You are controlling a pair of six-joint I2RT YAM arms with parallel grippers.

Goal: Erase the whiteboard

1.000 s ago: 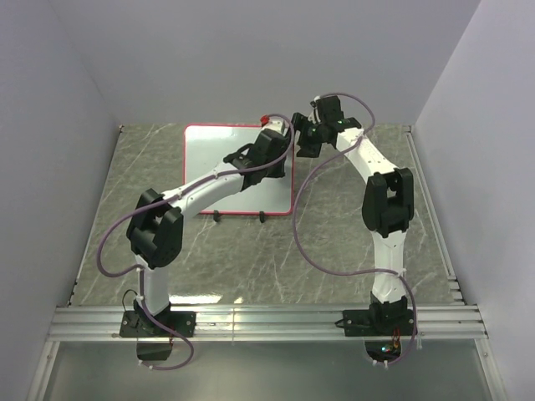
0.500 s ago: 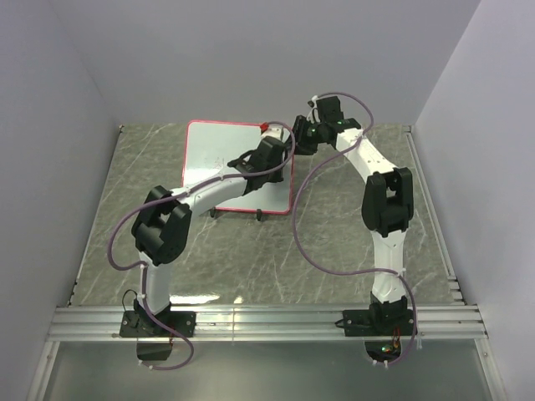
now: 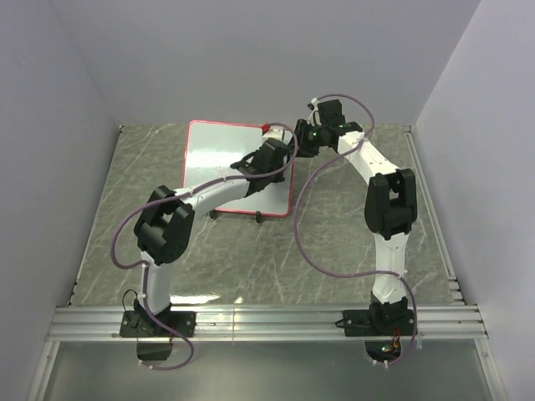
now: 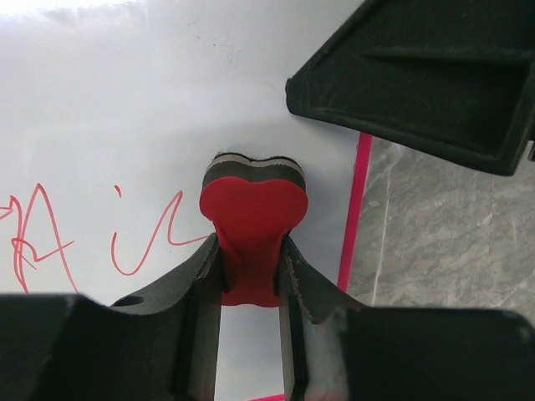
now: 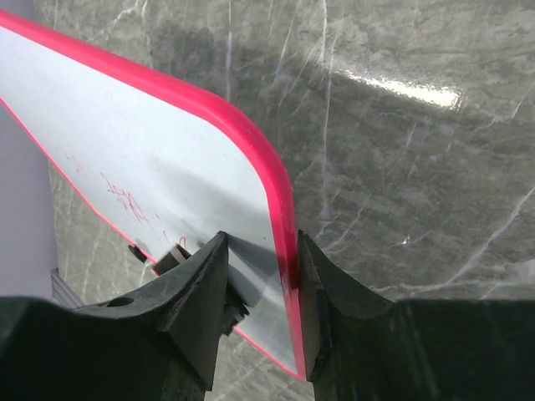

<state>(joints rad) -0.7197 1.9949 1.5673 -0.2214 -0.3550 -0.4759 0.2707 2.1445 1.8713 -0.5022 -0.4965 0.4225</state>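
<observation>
The left gripper [image 4: 251,255] has its fingers pinched tight on the waist of the red eraser [image 4: 253,205]. The eraser's pad presses the whiteboard [image 4: 125,109] near its right edge, with red scribbles [image 4: 50,238] further left. The right gripper [image 5: 261,280] straddles the board's far right corner, half-narrowed, one finger against the red frame; whether it clamps cannot be told. The board sits at the far middle of the grey table [image 5: 401,125].

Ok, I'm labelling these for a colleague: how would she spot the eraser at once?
Find the red-framed whiteboard at the back of the marble table. Near its right edge the left gripper is shut on the eraser: small, solid red, heart-lobed with a dark layer, unlike the thin red scribbles beside it.
</observation>
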